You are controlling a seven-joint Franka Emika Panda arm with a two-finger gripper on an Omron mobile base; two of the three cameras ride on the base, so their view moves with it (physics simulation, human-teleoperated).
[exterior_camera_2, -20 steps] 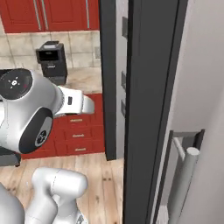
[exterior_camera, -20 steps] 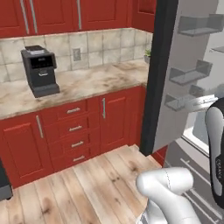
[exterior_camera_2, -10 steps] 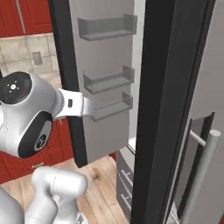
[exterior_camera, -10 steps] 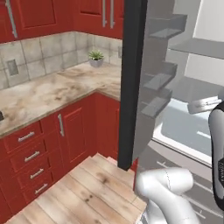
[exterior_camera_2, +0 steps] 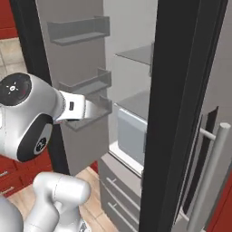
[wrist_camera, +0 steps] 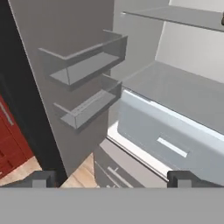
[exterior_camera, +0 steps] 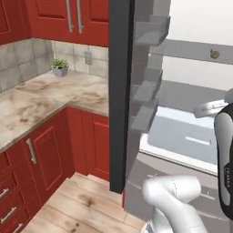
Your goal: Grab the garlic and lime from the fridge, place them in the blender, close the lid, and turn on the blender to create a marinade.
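Hand view looks into the open fridge [wrist_camera: 175, 87], and the gripper [wrist_camera: 111, 178] shows as two dark finger tips set far apart at the bottom of the picture, jaws wide with nothing between them. Past the tips lies the pale bluish drawer [wrist_camera: 175, 144], shut, with a small pale rectangular plate on its front; no writing can be read on that plate. A bare grey shelf [wrist_camera: 179, 89] sits directly above the drawer, and a thinner shelf [wrist_camera: 175, 16] above that.

The fridge door [wrist_camera: 57, 52] stands swung open to the left of the drawer, its inner face pale grey and its outer edge dark. Two door bins [wrist_camera: 85, 83] are fixed to that face, one above the other (both look unloaded from this angle).

Left base view shows the door's dark edge [exterior_camera: 120, 91] upright, with stepped bins [exterior_camera: 148, 98] beside it and the drawer [exterior_camera: 186, 139] further in. A small round brownish item [exterior_camera: 215, 54] rests on an upper fridge shelf; too small to identify. Left of the door runs a marbled counter [exterior_camera: 45, 100] over red cabinets [exterior_camera: 50, 150], with a small potted plant [exterior_camera: 59, 67] at the tiled wall and a wall socket [exterior_camera: 88, 58] near it.

Right base view shows the white arm [exterior_camera_2: 27, 113] reaching toward the door bins [exterior_camera_2: 86, 86]. The second fridge door [exterior_camera_2: 181, 113] stands to the right of the drawer, with a long metal handle [exterior_camera_2: 208, 176].

No brand, label or legible text appears on any fridge or kitchen surface.
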